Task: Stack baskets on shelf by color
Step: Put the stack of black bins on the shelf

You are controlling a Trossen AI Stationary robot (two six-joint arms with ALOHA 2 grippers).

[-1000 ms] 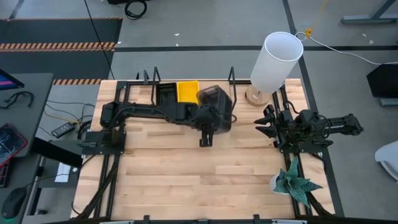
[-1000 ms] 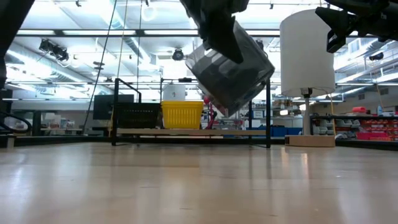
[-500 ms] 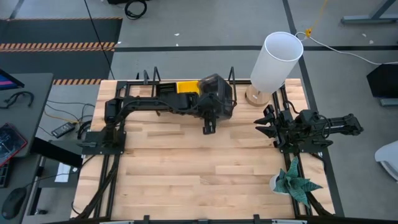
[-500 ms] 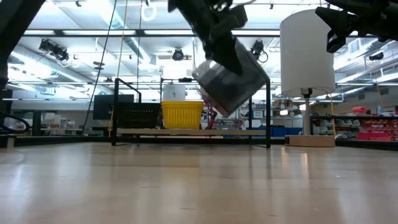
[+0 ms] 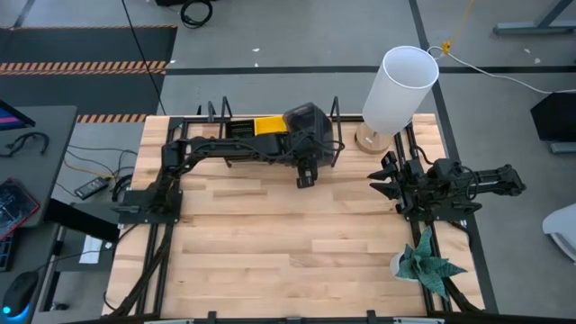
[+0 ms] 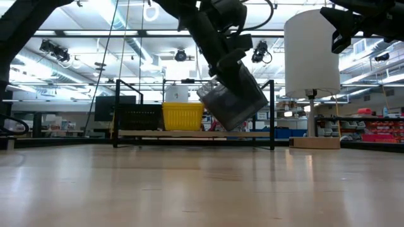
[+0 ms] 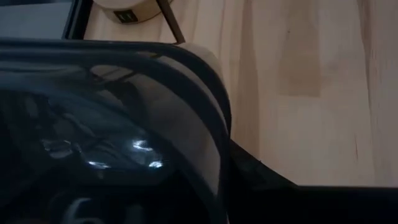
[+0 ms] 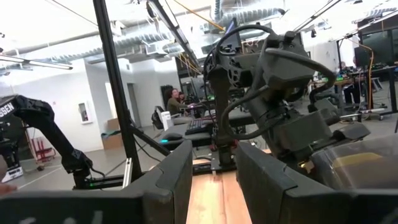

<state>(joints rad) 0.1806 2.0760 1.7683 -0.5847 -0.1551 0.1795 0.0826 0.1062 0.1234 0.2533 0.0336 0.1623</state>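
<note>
My left gripper is shut on a translucent dark grey basket, tilted in the air over the right part of the shelf. The basket also shows from above and fills about the left half of the left wrist view. A yellow basket stands on the middle of the shelf plank, with a black mesh basket to its left. My right gripper hangs open and empty beside the lamp, away from the shelf. My left gripper holds the grey basket by its rim on the near side, coming from above and slanting toward the far edge. The gripper's own body hides the fingers' exact place. The basket hangs tilted below the gripper, clear of the shelf plank.
A tall white cylinder lamp stands on a wooden base just right of the shelf's right wire upright. A small potted plant stands near the table's right near corner. The wide wooden tabletop lies in front of the shelf.
My left gripper has carried the grey basket toward the table's far edge and a little down, from in front of the shelf to over its right part. The basket has stayed tilted and clear of the plank.
</note>
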